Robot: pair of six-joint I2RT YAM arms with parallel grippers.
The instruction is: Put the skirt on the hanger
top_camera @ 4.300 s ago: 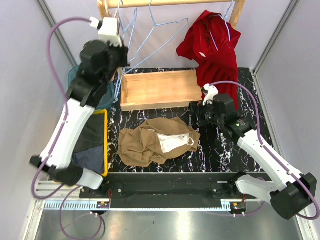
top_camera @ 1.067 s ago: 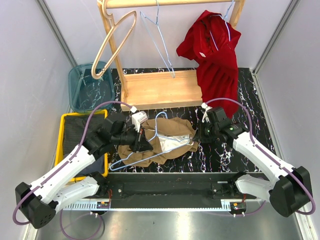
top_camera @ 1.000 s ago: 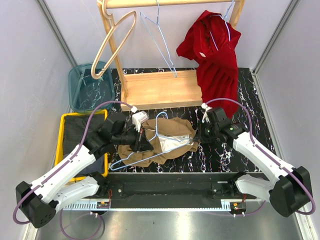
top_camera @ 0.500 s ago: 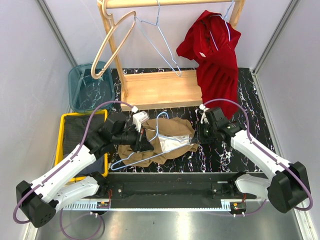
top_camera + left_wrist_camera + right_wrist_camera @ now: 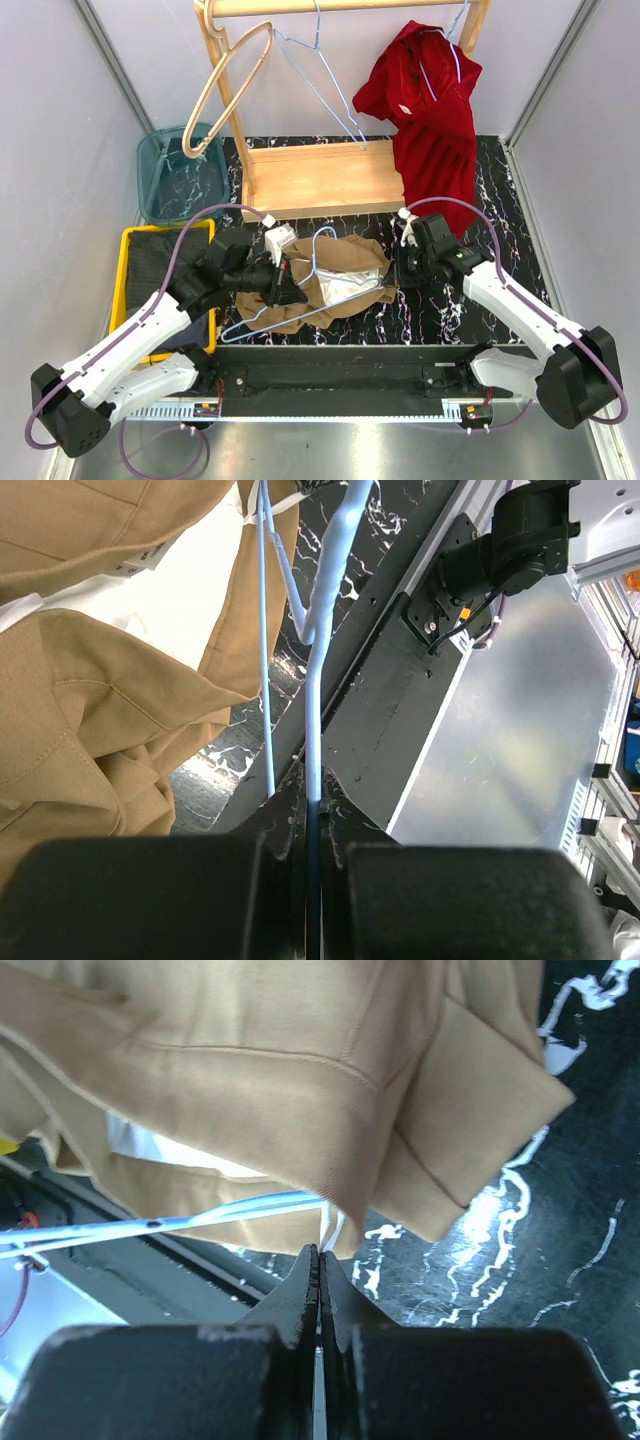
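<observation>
A tan skirt [image 5: 345, 262] with a white lining lies crumpled on the black marbled table. My left gripper [image 5: 290, 286] is shut on a light-blue wire hanger [image 5: 262, 320] that lies over the skirt's left half. In the left wrist view the hanger wire [image 5: 318, 680] runs straight out of the shut left gripper [image 5: 312, 798], beside the skirt folds [image 5: 80, 700]. My right gripper [image 5: 398, 268] sits at the skirt's right edge. In the right wrist view the right gripper [image 5: 318, 1256] has its jaws pressed together just below the skirt hem [image 5: 300, 1090]; the skirt's thin white strap loop shows between them. The hanger wire [image 5: 200, 1222] passes behind.
A wooden rack stands at the back on a wooden base [image 5: 320, 180], with a wooden hanger [image 5: 225, 85], a blue wire hanger [image 5: 320, 75] and a red dress [image 5: 430, 110]. A teal basket [image 5: 170, 185] and a yellow bin [image 5: 205, 300] with dark clothes stand at the left.
My right gripper has shut and edged slightly left toward the skirt's edge. The wire hanger on the rail has swung to the right. The left arm and its hanger have barely moved.
</observation>
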